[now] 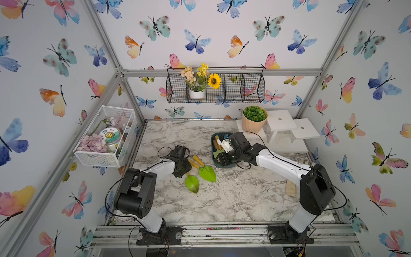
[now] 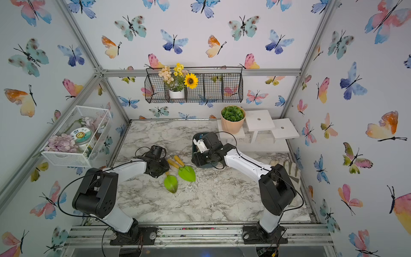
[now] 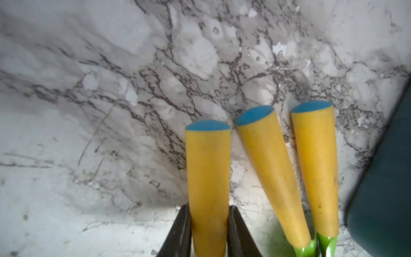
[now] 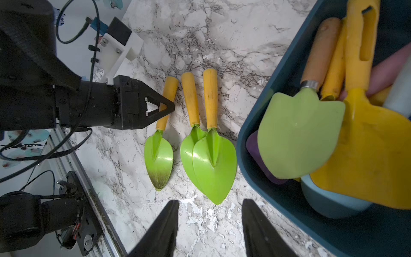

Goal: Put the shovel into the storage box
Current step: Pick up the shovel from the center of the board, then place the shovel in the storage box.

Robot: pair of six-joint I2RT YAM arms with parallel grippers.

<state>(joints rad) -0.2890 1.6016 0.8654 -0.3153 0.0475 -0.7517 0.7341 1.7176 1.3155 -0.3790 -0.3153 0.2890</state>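
Note:
Three shovels with yellow handles and green blades lie side by side on the marble table. My left gripper (image 3: pixel 209 209) is shut on the handle of the narrow shovel (image 4: pixel 159 155), the one farthest from the box; its blade (image 1: pixel 192 183) pokes out beyond the gripper (image 1: pixel 185 170). The two wide shovels (image 1: pixel 208 173) overlap beside it. The dark teal storage box (image 1: pixel 213 148) (image 4: pixel 284 73) stands just right of them and holds other garden tools. Above the box's near end, my right gripper (image 4: pixel 210 201) (image 1: pixel 222 159) hangs open and empty.
A white wire-mesh basket (image 1: pixel 104 135) hangs on the left wall. A black wire basket (image 1: pixel 244 89) with flowers hangs on the back wall. A potted plant (image 1: pixel 254 119) and white stools (image 1: pixel 281 121) stand at the back right.

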